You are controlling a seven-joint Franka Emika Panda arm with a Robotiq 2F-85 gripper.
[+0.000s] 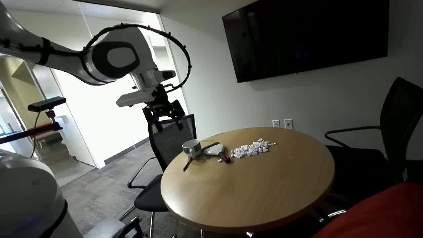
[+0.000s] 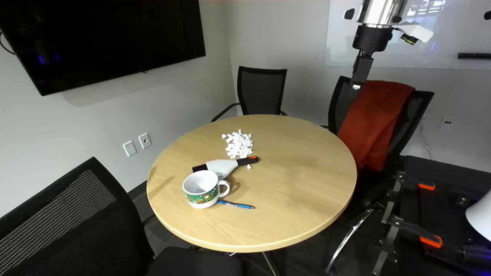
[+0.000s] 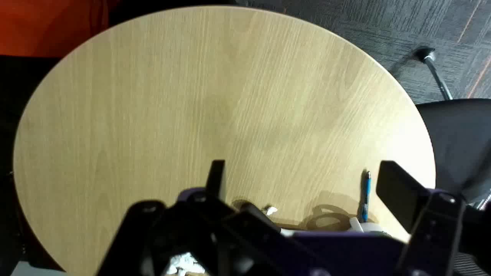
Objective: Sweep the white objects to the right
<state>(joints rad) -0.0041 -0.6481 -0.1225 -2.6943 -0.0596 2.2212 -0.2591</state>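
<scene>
Gripper [image 3: 303,167] nearest in wrist view: jaws apart, empty, well above surface [image 2: 299,184]. White bits [image 2: 239,145] heaped toward far edge in an exterior view, beyond brush [image 2: 224,166]. Likely pre-sweep; next probably calls for lowering to grasp brush.

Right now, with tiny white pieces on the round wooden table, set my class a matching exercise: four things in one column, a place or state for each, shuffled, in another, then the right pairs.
Things
1. Black two-fingered gripper
2. Tiny white pieces
3. White mug with green patterned band
4. Pale brush-like tool with dark handle

Places and states
A. Lying between the mug and most of the pieces
B. Standing upright
C. Open, in the air
D. Mostly in a loose cluster

Pairs: 1-C; 2-D; 3-B; 4-A
</scene>
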